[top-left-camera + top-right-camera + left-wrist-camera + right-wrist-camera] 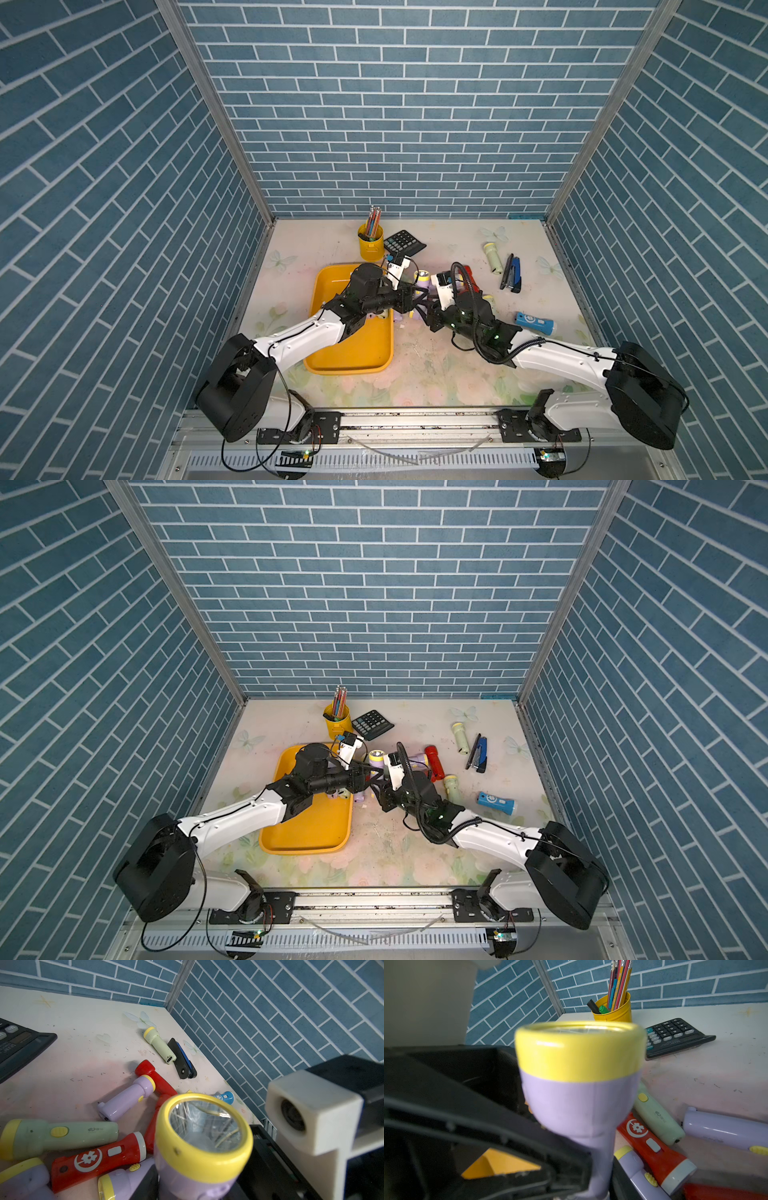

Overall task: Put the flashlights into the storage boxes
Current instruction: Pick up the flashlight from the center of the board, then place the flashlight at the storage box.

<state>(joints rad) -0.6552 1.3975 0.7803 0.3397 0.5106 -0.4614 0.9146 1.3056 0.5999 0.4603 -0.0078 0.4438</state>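
A lilac flashlight (423,277) (376,756) with a yellow head stands upright above the table, just right of the orange-yellow storage box (357,353) (307,837). My right gripper (600,1188) (430,307) is shut on its handle (579,1095). My left gripper (197,1188) (419,297) is closing its jaws around its neck (199,1147). Below lie loose flashlights: a red one (97,1159), a pale green one (62,1136) and a lilac one (126,1099). Farther right lie a blue flashlight (534,322) and another pale green one (492,257).
A yellow pencil cup (371,245) and a black calculator (404,242) stand behind the tray. A blue-black stapler (512,274) lies at the right by the pale green flashlight. Brick-patterned walls close in three sides. My left arm crosses over the tray.
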